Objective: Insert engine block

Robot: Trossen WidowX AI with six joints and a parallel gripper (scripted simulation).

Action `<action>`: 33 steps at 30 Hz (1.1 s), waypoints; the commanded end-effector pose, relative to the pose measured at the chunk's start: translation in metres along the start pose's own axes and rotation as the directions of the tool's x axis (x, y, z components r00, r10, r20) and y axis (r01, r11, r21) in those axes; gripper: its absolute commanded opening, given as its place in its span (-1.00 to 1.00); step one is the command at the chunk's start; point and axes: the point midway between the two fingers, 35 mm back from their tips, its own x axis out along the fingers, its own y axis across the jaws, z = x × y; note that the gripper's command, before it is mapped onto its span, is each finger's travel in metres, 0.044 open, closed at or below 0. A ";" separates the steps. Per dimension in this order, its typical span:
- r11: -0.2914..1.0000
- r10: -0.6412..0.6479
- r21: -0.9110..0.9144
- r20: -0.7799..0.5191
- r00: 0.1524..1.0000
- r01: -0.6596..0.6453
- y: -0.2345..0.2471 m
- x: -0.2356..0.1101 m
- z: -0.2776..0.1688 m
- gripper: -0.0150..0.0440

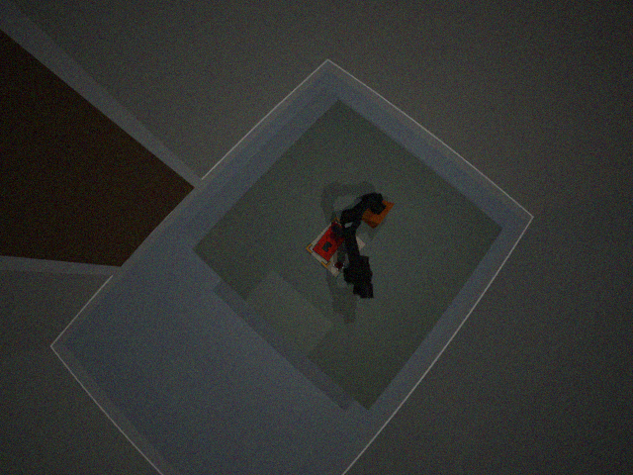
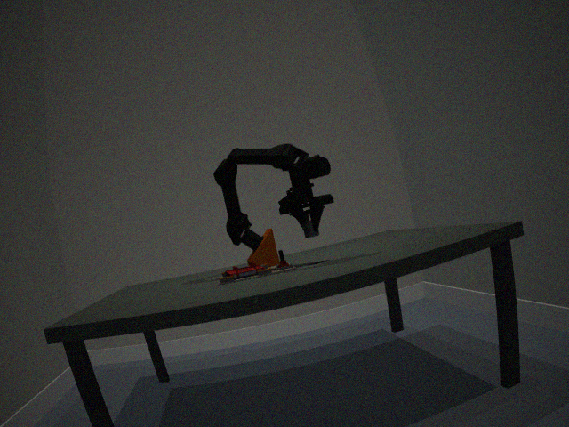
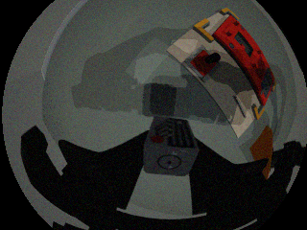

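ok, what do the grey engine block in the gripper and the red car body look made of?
Grey engine block: looks like matte cast metal or plastic; flat grey faces, no glint. Held above the table by the gripper.
Red car body: probably painted plastic; saturated flat red, dark cutouts, hard edges. Dim light leaves both open.
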 end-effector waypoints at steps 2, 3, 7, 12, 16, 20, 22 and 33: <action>1.000 0.004 0.007 -0.004 1.000 -0.004 0.000 -0.017 0.001 -0.49; 1.000 0.004 0.008 -0.004 1.000 -0.004 0.000 -0.020 0.001 -0.49; 1.000 0.001 0.009 -0.003 1.000 -0.001 -0.002 -0.033 0.001 -0.49; 1.000 -0.003 0.011 -0.002 1.000 0.003 -0.005 -0.049 0.001 -0.49; 1.000 -0.004 0.007 -0.002 1.000 0.004 -0.006 -0.052 0.002 -0.49; 0.998 -0.004 -0.070 -0.002 1.000 0.004 -0.006 -0.047 0.002 -0.49; 0.991 -0.004 -0.136 -0.001 1.000 0.003 -0.006 -0.045 0.001 -0.49; 0.871 -0.004 -0.492 -0.001 1.000 0.003 -0.005 -0.041 0.001 -0.49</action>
